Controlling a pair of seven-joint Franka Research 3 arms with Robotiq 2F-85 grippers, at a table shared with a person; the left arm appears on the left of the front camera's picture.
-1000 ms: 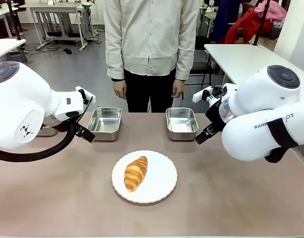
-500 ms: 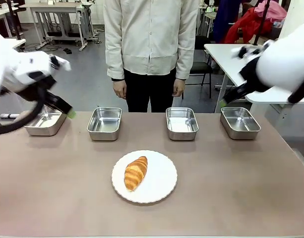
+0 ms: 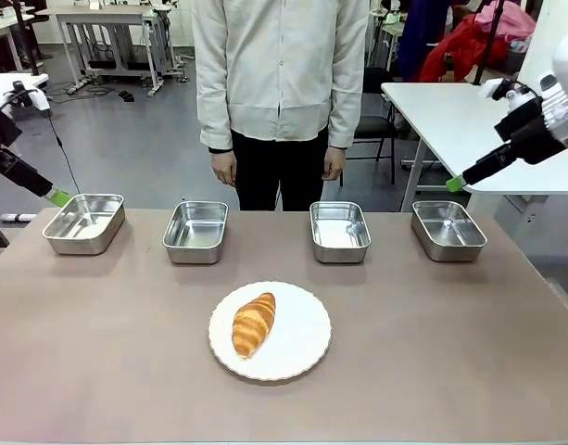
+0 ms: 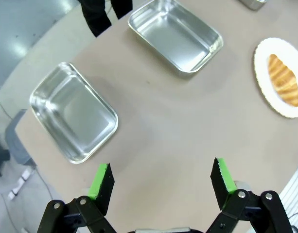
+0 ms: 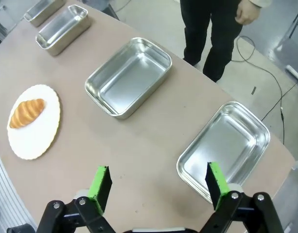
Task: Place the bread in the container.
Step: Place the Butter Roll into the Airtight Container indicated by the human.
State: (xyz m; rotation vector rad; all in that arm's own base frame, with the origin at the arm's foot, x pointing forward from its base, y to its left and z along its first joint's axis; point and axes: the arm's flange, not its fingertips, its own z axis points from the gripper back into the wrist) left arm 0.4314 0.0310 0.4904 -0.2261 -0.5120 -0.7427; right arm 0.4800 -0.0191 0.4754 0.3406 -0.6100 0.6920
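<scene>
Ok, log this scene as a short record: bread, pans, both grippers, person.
bread: croissant on the white plate, mid-table, not in any pan
pans: four, empty, in a row beyond the plate: far-left pan, inner-left pan, inner-right pan, far-right pan
left gripper: open, empty, raised near the far-left pan
right gripper: open, empty, raised near the far-right pan
person: stands at the far side, hands hanging, touching nothing

The left arm and right arm have swung outward.
</scene>
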